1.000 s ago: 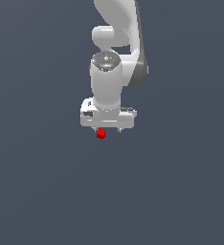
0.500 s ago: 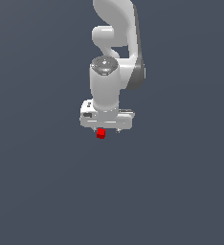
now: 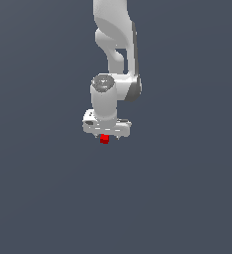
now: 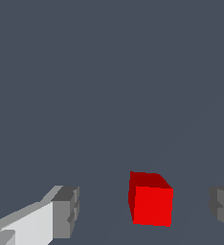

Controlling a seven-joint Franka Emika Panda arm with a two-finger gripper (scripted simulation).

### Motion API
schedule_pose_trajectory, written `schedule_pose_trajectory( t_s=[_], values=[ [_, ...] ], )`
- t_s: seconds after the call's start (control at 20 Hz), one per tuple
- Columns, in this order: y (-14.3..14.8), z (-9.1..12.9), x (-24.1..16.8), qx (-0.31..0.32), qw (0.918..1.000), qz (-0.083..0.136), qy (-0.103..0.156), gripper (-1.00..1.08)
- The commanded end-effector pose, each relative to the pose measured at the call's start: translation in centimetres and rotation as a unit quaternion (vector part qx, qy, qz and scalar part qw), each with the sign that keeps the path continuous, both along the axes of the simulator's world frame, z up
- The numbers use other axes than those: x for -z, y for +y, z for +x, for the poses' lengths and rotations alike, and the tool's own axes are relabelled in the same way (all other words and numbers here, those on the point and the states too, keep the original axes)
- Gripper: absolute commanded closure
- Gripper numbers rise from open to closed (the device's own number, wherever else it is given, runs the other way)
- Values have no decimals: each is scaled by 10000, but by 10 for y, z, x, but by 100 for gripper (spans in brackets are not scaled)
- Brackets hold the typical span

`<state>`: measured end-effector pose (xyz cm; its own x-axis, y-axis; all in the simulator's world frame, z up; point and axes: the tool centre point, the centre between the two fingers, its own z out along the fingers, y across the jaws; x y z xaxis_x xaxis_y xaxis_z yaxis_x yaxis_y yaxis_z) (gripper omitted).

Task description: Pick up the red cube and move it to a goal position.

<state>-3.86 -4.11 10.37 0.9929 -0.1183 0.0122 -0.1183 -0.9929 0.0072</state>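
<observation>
The red cube (image 3: 104,139) is tiny and bright red and sits on the plain dark grey surface. My white gripper (image 3: 108,137) points down right over it, the hand just above the cube. In the wrist view the red cube (image 4: 151,203) lies between the two grey fingertips (image 4: 66,210), with a gap on each side. It is nearer the far finger at the picture's edge than the white-backed one. The gripper (image 4: 145,208) is open and touches nothing.
The white arm (image 3: 115,54) rises from the hand towards the top of the exterior view. Nothing else shows on the even dark grey ground (image 3: 187,198).
The arm has bent and the hand has come down closer over the red cube. The cube has not moved.
</observation>
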Motion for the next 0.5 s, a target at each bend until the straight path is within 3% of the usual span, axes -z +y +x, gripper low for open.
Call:
schedule_pose_trajectory(
  t_s=[0.0, 0.45],
  values=[
    [-6, -12, 21, 106, 9999, 7, 15, -92],
    [-18, -40, 72, 358, 9993, 31, 48, -92]
  ],
)
